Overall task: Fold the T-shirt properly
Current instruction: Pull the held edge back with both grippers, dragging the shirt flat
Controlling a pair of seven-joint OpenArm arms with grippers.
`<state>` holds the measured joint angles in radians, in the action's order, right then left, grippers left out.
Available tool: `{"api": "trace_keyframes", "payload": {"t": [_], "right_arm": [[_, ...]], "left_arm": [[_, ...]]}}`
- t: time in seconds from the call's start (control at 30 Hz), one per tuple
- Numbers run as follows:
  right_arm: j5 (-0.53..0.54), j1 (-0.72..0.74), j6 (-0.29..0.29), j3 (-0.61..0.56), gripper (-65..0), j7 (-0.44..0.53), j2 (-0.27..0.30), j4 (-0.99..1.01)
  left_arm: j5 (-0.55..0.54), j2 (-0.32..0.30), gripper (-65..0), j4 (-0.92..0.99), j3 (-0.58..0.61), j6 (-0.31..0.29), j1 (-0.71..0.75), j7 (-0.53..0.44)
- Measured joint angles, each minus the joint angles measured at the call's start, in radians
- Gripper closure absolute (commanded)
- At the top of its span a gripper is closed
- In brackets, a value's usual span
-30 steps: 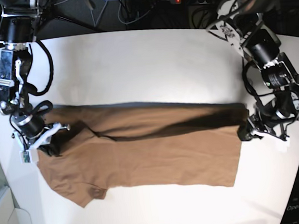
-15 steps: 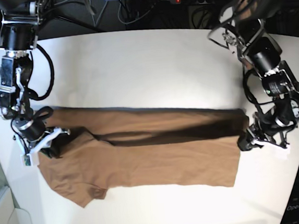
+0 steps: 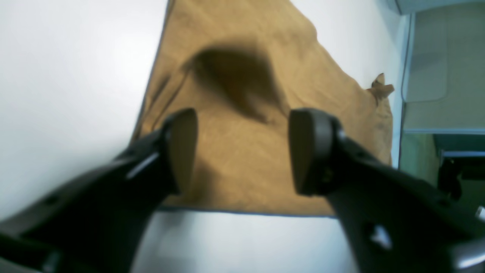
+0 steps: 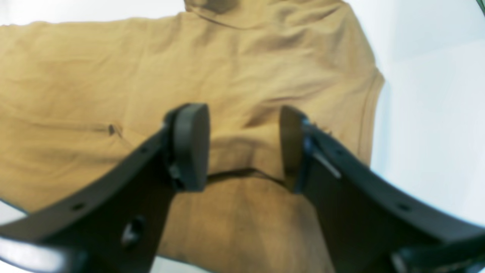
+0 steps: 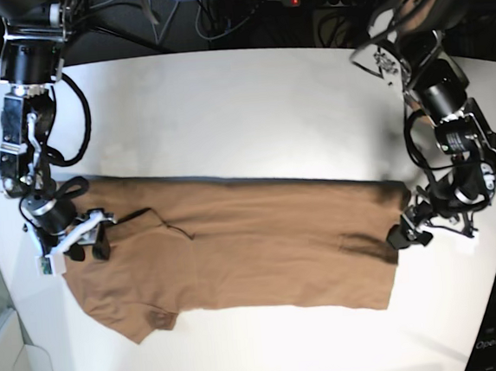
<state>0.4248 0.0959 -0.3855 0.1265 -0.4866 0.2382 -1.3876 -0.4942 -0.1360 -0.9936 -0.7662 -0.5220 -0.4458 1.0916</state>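
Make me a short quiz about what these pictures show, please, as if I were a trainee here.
1. True or false: the left fingers are clamped on the T-shirt.
2. How is the T-shirt lying on the table? A) rolled into a ball B) spread flat in a long band C) hanging off the edge
3. Fill in: at the right fingers, the wrist view shows the shirt's ___ end, with a sleeve.

Key
1. False: both arms' fingers stand apart, with cloth showing in the gap.
2. B
3. Collar
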Motion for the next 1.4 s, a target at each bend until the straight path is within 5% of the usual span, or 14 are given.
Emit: {"api": "trace_keyframes", "payload": {"t": [0.2,0.33,0.4,0.5,0.53,0.83,1.0,1.17,1.4], "right_arm": [[0.0,-0.003,0.0,0.0,-29.0,0.0,0.0,-0.002],[0.0,-0.035,0.003,0.005,-14.4,0.008,0.003,-0.005],[-0.002,-0.053,0.002,0.002,-5.8,0.033,0.008,-0.005],[0.0,-0.058,0.001,0.001,-2.9,0.04,0.016,-0.002],[0.0,-0.057,0.001,0.001,-2.9,0.045,0.017,-0.002],[0.0,-0.051,0.0,0.0,-2.8,0.072,0.023,0.115],[-0.004,-0.049,0.008,-0.035,-2.8,0.113,0.04,0.187],[0.003,-0.021,-0.004,-0.091,-2.6,0.131,0.056,0.253],[0.003,-0.019,-0.004,-0.087,-2.6,0.14,0.061,0.262]], "left_arm": [[0.0,0.0,-41.4,-0.001,0.0,-0.001,0.002,0.0],[-0.007,0.0,-39.4,-0.003,0.003,-0.002,0.016,-0.001],[-0.001,0.001,-27.1,-0.003,0.003,-0.001,0.032,0.0],[0.002,0.0,-3.3,-0.003,0.003,0.002,0.038,0.003],[0.001,0.0,-0.1,-0.002,0.003,0.004,0.035,0.002],[0.004,0.008,-2.5,0.004,0.011,0.007,0.026,-0.001],[0.003,0.007,-2.5,0.005,0.202,0.015,0.015,-0.114],[-0.006,0.002,-2.4,0.064,0.405,0.179,0.008,-0.228],[-0.004,-0.055,-2.4,0.118,0.462,0.208,0.04,-0.243]]}}
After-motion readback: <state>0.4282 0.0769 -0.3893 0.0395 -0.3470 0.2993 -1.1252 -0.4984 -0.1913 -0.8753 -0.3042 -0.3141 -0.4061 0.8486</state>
